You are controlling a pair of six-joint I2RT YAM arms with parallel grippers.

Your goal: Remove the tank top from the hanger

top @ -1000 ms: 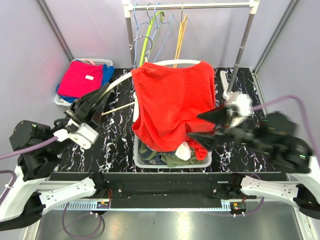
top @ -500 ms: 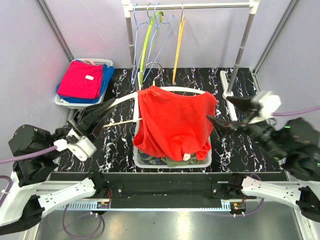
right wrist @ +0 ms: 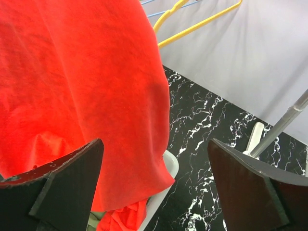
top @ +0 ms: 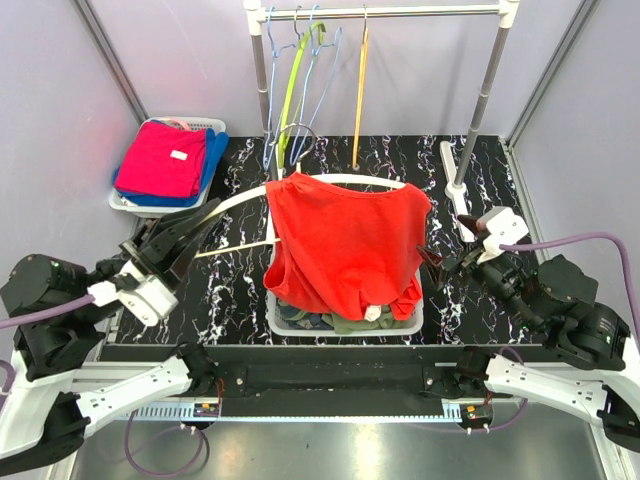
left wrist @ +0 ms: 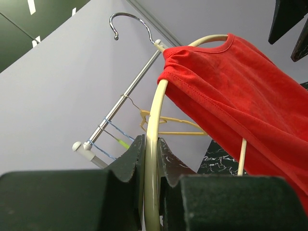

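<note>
My left gripper [left wrist: 150, 147] was pinched narrow on the cream hanger [left wrist: 154, 110], with its curved arm clamped between both fingers, out over the left half of the bench [top: 235, 300]. The red tank top [top: 345, 245] hung on that hanger, one shoulder bunched up near the metal hook [left wrist: 130, 14]. Its body draped over the middle of the bench and down onto the white basket [top: 272, 308] of clothes at the near edge. My right gripper [top: 438, 270] stood wide and held nothing, just beside the top's right side near the hem. Whether a finger [right wrist: 53, 178] brushed the cloth I could not tell. A second basket [top: 120, 203] of folded red and blue clothes sat at the far left corner.
</note>
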